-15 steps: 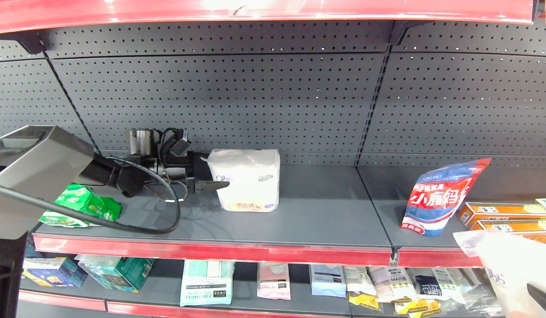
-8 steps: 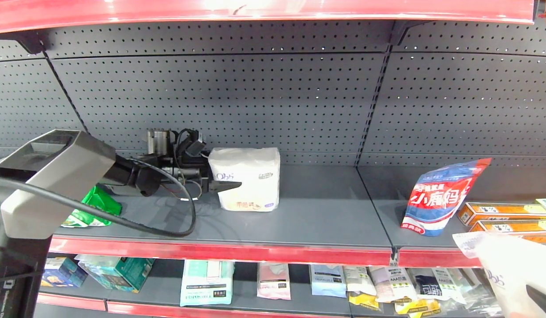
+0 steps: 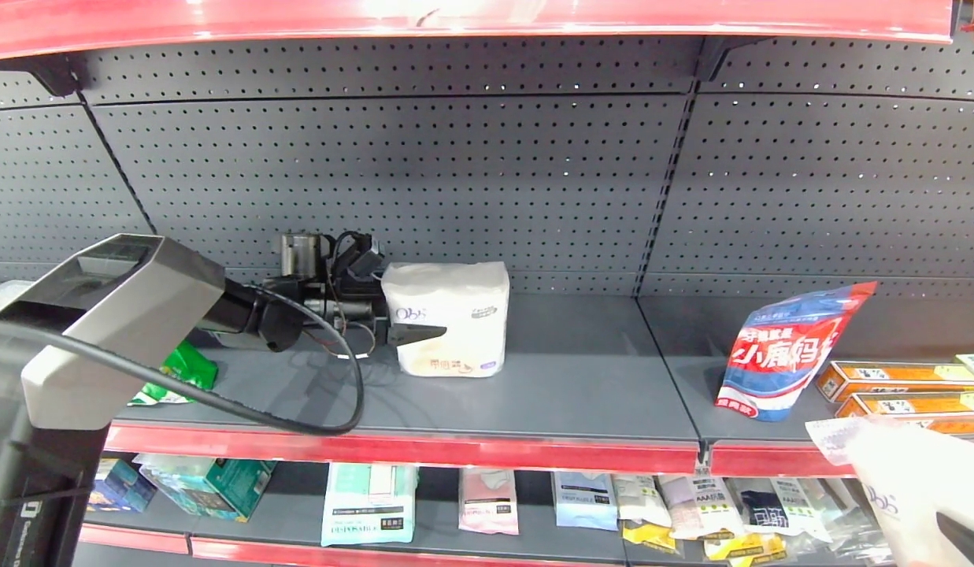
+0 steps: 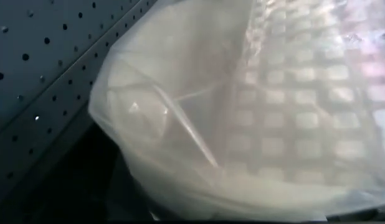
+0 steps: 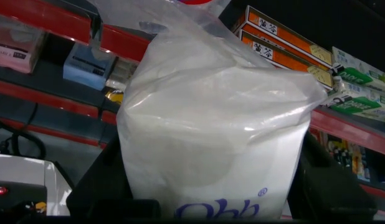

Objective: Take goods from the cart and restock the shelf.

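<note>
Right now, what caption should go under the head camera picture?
Left gripper is open around a white tissue pack on the shelf; right gripper holds a second pack.

The left arm (image 3: 116, 315) is lying stretched from 8 o'clock in the head view toward the centre. Its grey forearm is leading into a black wrist (image 3: 329, 287). The left hand (image 3: 414, 311) is pointing level toward 3 o'clock and is open around a white tissue pack (image 3: 455, 315), with one dark finger (image 3: 416, 335) lying across the pack's near face. The right hand (image 5: 211, 208) is sitting at 5 o'clock, its two black fingers (image 5: 102, 186) clamping a second tissue pack (image 5: 211, 124) from both sides.
</note>
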`<state>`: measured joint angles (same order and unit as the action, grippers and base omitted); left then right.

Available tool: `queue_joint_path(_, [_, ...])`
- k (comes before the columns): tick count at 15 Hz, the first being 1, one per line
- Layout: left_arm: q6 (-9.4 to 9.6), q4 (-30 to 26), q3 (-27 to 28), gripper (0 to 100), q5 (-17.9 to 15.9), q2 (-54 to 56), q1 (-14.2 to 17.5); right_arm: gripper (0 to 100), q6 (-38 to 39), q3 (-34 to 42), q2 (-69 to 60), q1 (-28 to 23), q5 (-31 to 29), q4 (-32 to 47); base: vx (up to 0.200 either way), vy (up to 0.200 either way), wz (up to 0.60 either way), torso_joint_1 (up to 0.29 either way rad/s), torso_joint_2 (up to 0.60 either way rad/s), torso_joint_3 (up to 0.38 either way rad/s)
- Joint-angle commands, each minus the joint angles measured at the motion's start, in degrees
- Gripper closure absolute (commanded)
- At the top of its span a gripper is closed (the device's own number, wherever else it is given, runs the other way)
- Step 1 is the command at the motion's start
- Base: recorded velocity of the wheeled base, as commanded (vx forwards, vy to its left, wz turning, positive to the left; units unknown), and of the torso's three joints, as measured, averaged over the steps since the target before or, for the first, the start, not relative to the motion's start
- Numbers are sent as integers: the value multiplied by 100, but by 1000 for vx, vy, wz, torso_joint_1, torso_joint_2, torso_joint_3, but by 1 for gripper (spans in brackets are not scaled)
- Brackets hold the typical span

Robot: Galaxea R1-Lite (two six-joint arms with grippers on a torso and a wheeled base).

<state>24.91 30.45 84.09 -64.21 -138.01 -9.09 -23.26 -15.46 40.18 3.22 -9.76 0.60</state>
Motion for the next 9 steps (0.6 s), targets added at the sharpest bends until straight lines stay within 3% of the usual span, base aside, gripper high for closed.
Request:
queue_joint_path(1, [-3, 13, 204, 0, 137, -103, -93, 100, -3, -1, 7, 3, 1, 2, 0, 0, 0, 0, 0, 0])
queue_joint_path(9, [-161, 31, 415, 0, 391, -253, -180, 100, 6, 43, 25, 3, 1, 2, 0, 0, 0, 0, 0, 0])
